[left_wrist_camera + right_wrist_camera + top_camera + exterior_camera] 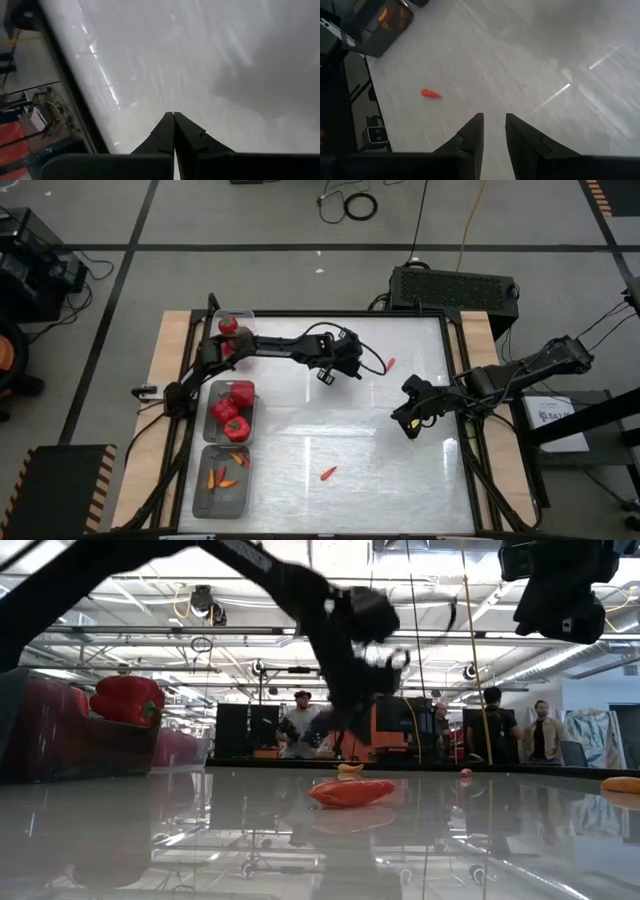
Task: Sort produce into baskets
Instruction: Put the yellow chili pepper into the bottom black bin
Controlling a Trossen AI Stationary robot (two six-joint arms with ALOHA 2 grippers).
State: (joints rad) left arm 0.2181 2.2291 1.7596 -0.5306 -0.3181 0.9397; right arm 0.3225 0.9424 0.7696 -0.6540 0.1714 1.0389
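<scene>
While most produce already sits in the three baskets (pixel 205 442) along the surface's (pixel 300 430) left edge, four chilies remain loose. Left gripper (pixel 327 375): fingers together, empty, near centre. Right gripper (pixel 410 423): fingers slightly apart, empty. Near chili (pixel 327 473) is probably the right gripper's target; approach low, fingers astride it. Far chili (pixel 390 364) follows.

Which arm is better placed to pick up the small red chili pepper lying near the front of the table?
Right, probably. The right claw is open, and its wrist view shows the small red chili pepper ahead on bare table. The left claw is shut and sits farther from that pepper.
</scene>
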